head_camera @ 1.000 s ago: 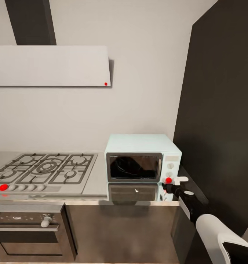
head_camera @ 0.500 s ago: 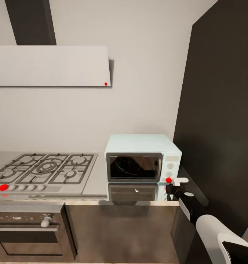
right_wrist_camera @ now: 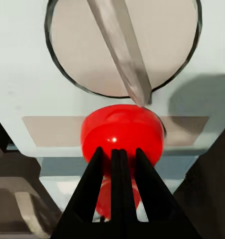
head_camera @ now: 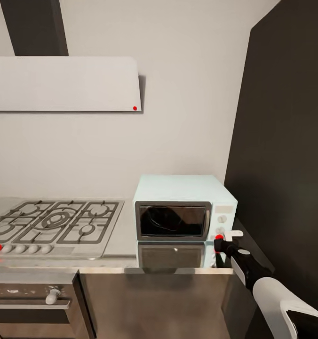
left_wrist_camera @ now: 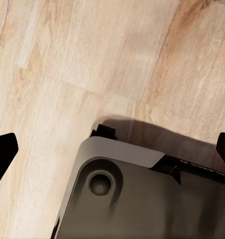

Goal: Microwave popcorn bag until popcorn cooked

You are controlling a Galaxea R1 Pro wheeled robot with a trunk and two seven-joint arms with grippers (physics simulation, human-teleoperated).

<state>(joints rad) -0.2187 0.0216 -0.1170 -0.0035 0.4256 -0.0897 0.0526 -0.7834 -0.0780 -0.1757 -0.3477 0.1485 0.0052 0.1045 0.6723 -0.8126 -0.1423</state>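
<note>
The pale mint-blue microwave (head_camera: 182, 207) stands on the grey countertop (head_camera: 123, 235) with its dark glass door closed. My right gripper (head_camera: 218, 242) is at the lower corner of its white side panel. In the right wrist view, that gripper (right_wrist_camera: 119, 155) is shut, with nothing held, and its black fingertips (right_wrist_camera: 100, 164) press against a round red button (right_wrist_camera: 123, 133) below a grey knob (right_wrist_camera: 122, 45). My left gripper (left_wrist_camera: 114, 147) is open, its dark fingers at both edges over a wooden floor (left_wrist_camera: 92, 55). The popcorn bag is out of view; the glass is too dark to show what is inside.
A gas hob (head_camera: 53, 223) with a red knob lies left of the microwave, under a white hood (head_camera: 65, 84). A tall dark panel (head_camera: 286, 141) rises close on the microwave's right. Dark cabinet fronts (head_camera: 154, 301) and a built-in oven (head_camera: 32, 301) sit below. The robot's grey base (left_wrist_camera: 142, 199) is under the left gripper.
The head camera has shifted slightly, so the whole picture has moved. My right gripper has edged closer to the red button on the microwave's panel.
</note>
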